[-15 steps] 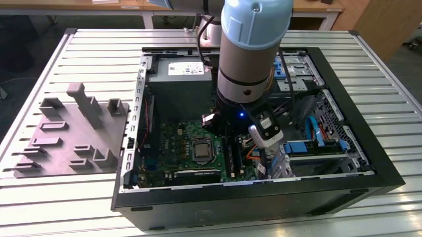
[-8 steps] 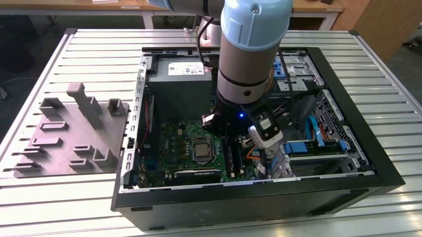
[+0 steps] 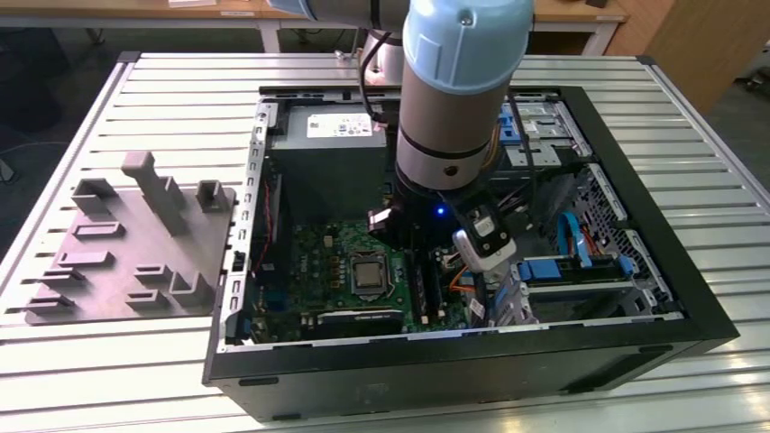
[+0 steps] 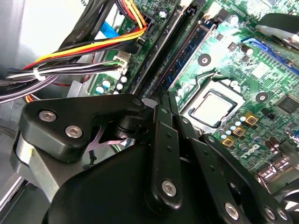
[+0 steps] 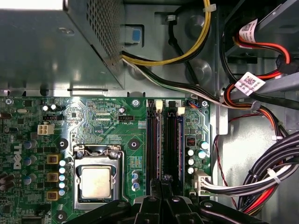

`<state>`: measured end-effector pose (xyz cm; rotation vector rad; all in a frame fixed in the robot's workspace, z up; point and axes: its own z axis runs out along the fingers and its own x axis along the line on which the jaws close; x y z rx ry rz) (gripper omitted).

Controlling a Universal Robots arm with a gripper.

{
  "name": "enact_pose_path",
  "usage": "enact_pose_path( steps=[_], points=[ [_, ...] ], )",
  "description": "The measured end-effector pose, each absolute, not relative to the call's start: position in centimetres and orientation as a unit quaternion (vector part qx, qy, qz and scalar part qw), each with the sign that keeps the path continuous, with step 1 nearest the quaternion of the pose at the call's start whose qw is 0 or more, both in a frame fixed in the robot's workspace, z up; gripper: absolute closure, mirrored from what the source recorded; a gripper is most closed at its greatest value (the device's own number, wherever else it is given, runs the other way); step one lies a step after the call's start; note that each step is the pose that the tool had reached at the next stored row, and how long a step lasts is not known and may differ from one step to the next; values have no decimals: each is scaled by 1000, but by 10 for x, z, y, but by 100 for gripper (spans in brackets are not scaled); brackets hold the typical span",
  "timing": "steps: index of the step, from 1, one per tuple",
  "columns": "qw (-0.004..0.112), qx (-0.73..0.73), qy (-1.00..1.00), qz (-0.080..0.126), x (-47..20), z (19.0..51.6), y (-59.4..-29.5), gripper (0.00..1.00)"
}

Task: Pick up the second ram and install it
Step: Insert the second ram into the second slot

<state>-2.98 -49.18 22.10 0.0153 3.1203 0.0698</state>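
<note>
exterior view: arm low inside PC case (image 3: 692,316), over motherboard (image 3: 325,271) | second wrist view: gripper (image 4: 161,100) fingers together on second ram (image 4: 187,51), at its slot | first wrist view: sockets (image 5: 161,140) beside CPU (image 5: 95,181) | step: seating; next needs straight downward press

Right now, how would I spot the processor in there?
Inside the open black case, find the green board on its floor. Near its middle sits the processor, a flat silver square in a metal frame; its neighbours are long black sockets.
</note>
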Motion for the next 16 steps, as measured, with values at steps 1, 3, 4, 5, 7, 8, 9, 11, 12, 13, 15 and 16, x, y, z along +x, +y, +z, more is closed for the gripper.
enact_pose_path(
  steps=[1,3,4,5,7,8,9,11,12,13,15,16],
  points=[
    [10,5,1000,22,-30,221,-492,89],
    [10,5,1000,22,-30,221,-492,89],
    [10,5,1000,22,-30,221,-492,89],
    [10,5,1000,22,-30,221,-492,89],
    [10,5,1000,22,-30,219,-492,89],
    [10,5,1000,22,-30,219,-492,89],
    [10,5,1000,22,-30,219,-492,89],
    [10,5,1000,22,-30,219,-492,89],
    [10,5,1000,22,-30,218,-492,89],
    [10,5,1000,22,-30,217,-492,89],
    [10,5,1000,22,-30,216,-492,89],
    [10,5,1000,22,-30,216,-492,89]
  ],
)
